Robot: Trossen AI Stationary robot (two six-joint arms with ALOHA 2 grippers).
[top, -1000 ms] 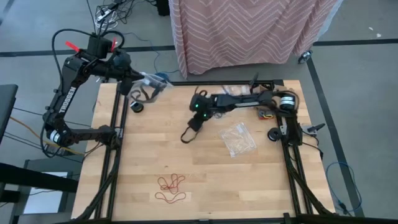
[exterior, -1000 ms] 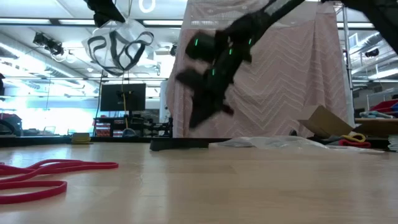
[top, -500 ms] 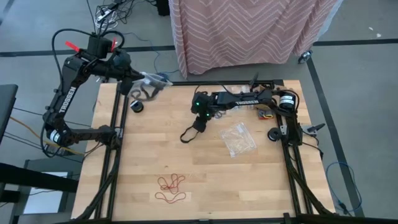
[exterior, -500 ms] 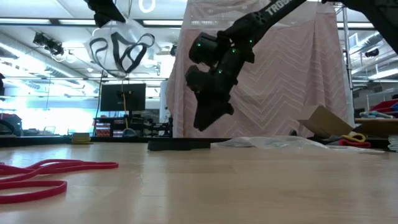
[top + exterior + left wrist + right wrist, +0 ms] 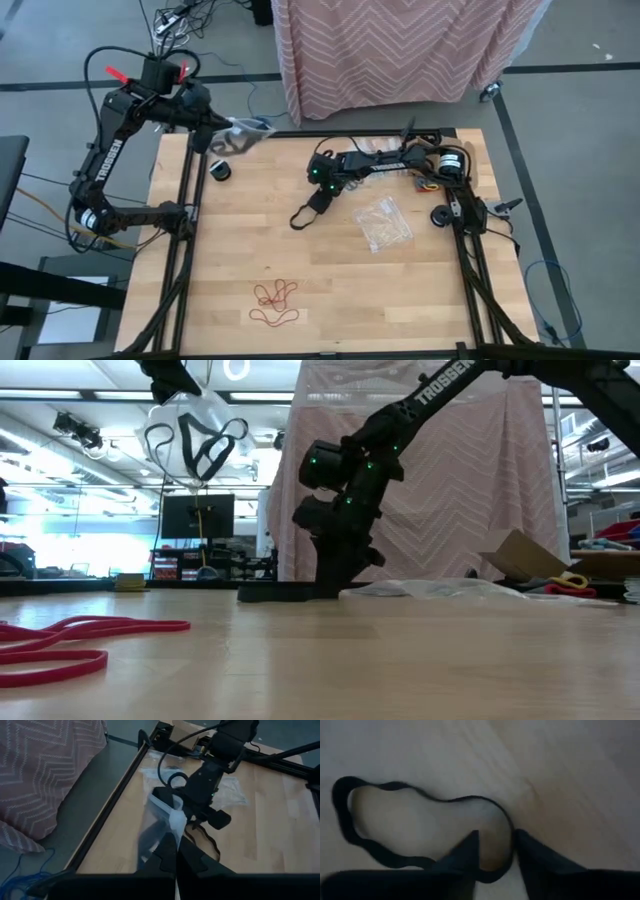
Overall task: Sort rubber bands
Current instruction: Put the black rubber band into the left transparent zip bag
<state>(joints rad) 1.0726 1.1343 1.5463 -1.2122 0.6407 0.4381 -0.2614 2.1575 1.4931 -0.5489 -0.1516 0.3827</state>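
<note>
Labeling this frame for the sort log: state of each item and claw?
Left claw: shut on clear plastic bag, held up off the table's far left corner.
Clear plastic bag: hanging, black bands inside.
Right claw: open, down at the table, straddling black rubber band.
Black rubber band: flat on table.
Red rubber bands: loose pile, near edge.
Second plastic bag: lying flat.

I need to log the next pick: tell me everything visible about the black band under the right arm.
The black band is one thin, rubbery loop lying flat on the wooden table, near its middle, in a wavy outline. The right end effector is down over one end, fingers apart, straddling the strand. Nothing else touches it.
</note>
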